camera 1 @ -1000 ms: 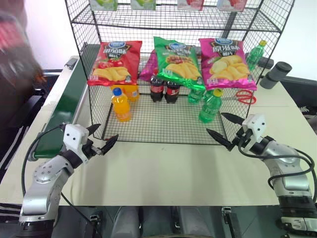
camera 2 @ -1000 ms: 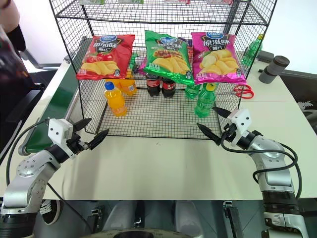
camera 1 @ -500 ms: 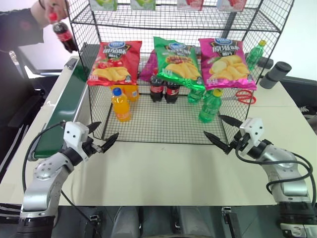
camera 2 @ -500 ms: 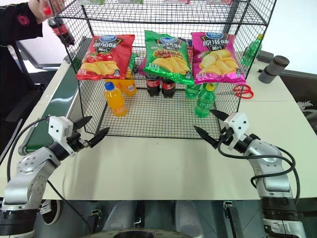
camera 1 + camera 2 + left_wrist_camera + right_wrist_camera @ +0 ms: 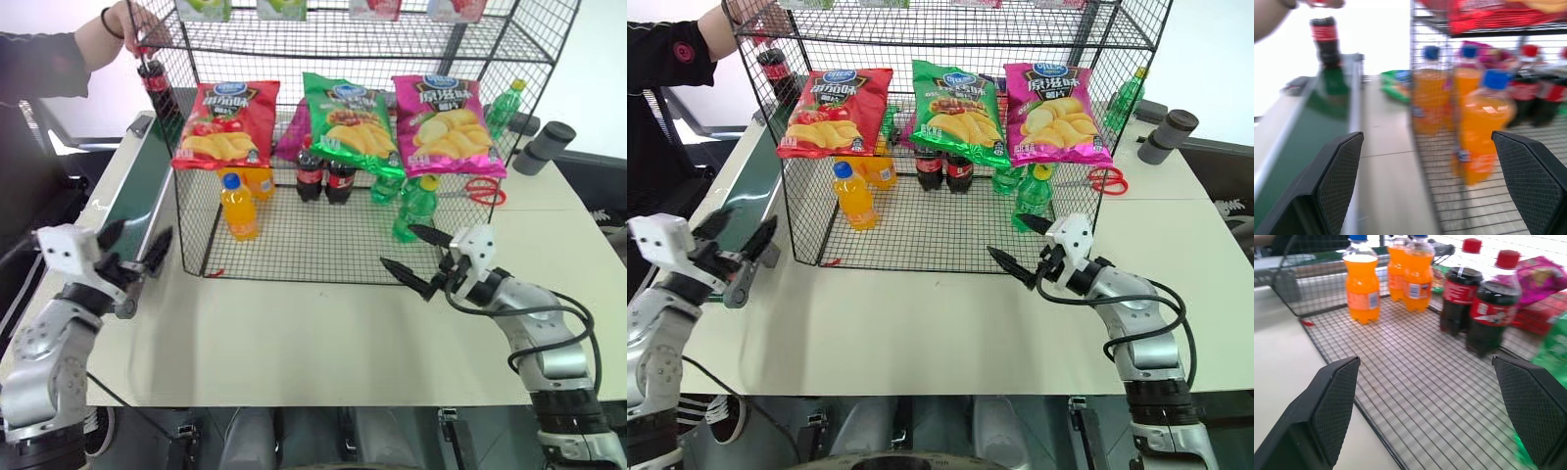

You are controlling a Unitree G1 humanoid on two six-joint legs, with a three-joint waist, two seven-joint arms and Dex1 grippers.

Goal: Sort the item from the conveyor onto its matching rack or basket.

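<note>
My left hand (image 5: pixel 135 251) was wide open and empty over the conveyor (image 5: pixel 132 201), cola bottle (image 5: pixel 158 90) far ahead held by a person's hand (image 5: pixel 129 22), my right hand (image 5: pixel 411 258) open, empty, at the rack (image 5: pixel 294 245) front.

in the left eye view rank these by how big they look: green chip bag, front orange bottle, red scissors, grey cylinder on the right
1. green chip bag
2. front orange bottle
3. red scissors and grey cylinder: they look about alike, so no ranking between them.
</note>
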